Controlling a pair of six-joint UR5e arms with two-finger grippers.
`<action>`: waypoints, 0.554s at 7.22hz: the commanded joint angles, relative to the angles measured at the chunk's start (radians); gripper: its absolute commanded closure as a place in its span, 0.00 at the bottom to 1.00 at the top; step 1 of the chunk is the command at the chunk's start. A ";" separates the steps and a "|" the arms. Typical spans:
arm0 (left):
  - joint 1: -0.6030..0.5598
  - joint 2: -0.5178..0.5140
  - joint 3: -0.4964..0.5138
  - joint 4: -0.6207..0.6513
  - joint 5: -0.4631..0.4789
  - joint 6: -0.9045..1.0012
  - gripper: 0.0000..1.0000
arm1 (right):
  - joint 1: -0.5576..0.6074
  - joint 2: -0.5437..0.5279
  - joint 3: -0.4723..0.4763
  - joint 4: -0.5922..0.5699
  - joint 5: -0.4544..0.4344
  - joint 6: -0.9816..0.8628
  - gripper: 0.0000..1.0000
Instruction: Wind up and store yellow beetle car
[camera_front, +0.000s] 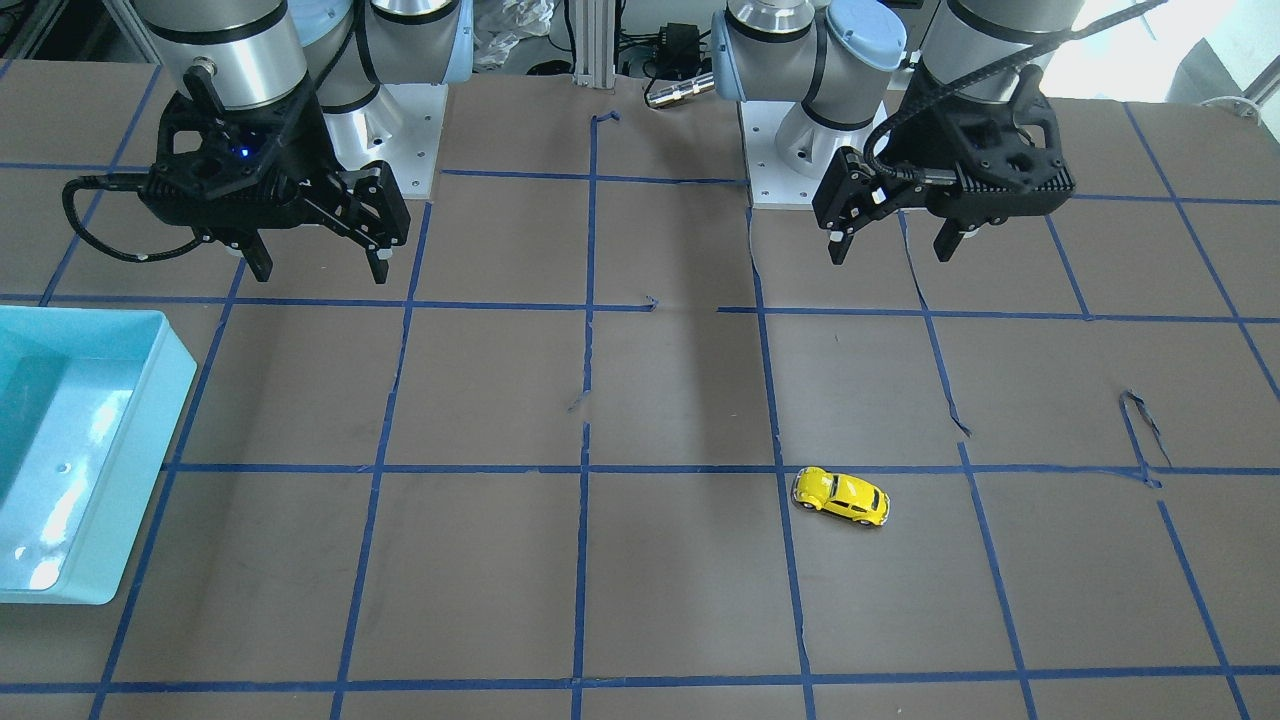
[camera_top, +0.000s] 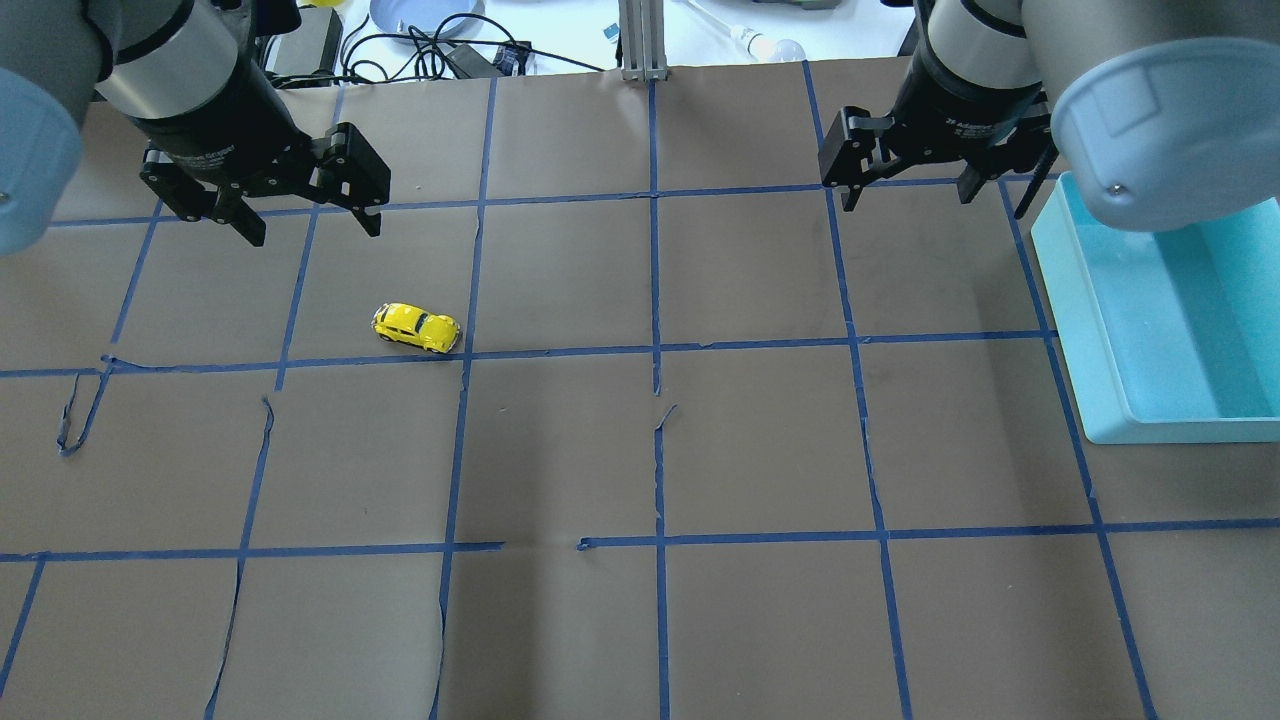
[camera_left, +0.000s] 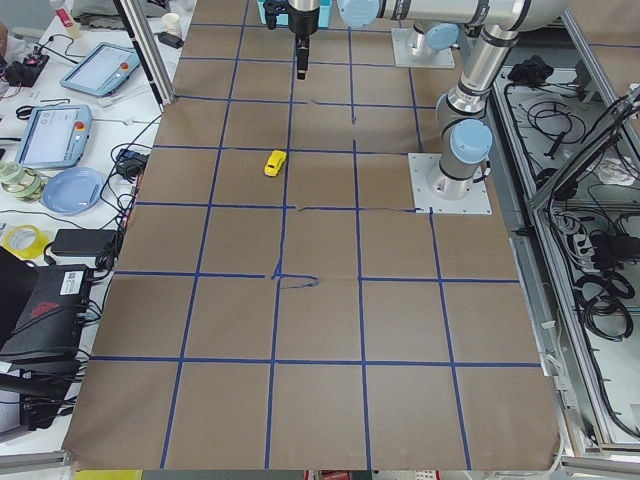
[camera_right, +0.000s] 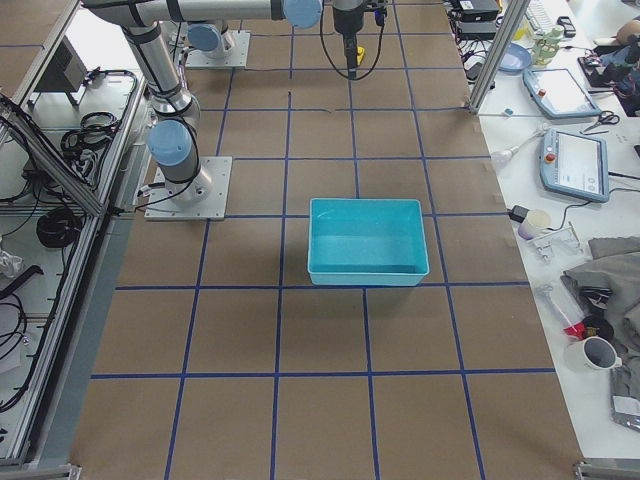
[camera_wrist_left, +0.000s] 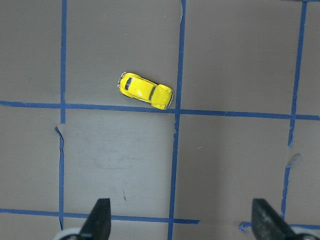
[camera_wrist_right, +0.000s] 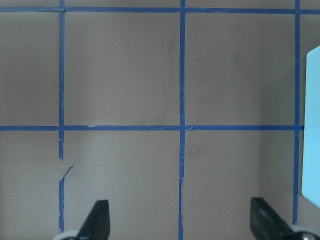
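The yellow beetle car (camera_front: 841, 497) stands on its wheels on the brown table, just beside a blue tape line; it also shows in the overhead view (camera_top: 417, 327), the left side view (camera_left: 274, 162) and the left wrist view (camera_wrist_left: 146, 91). My left gripper (camera_top: 314, 232) is open and empty. It hovers above the table, short of the car on the robot's side (camera_front: 890, 250) (camera_wrist_left: 182, 222). My right gripper (camera_top: 908, 198) is open and empty, far from the car (camera_front: 320, 272) (camera_wrist_right: 180, 222).
A light-blue bin (camera_top: 1060, 290) sits on the table at my right side, its rim (camera_front: 185, 370) beside the right gripper (camera_right: 365, 275) (camera_wrist_right: 312, 125). Blue tape lines grid the table, some peeling. The arm bases (camera_front: 790, 150) stand at the robot's edge.
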 joint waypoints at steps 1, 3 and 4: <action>0.000 0.014 -0.012 0.005 -0.001 -0.005 0.00 | 0.001 0.001 0.000 0.000 0.002 0.002 0.00; 0.005 -0.001 -0.008 0.034 0.001 -0.003 0.00 | 0.001 0.000 -0.003 0.000 -0.002 0.000 0.00; 0.006 -0.006 -0.002 0.035 -0.002 0.000 0.00 | 0.002 0.000 -0.008 0.000 -0.002 0.002 0.00</action>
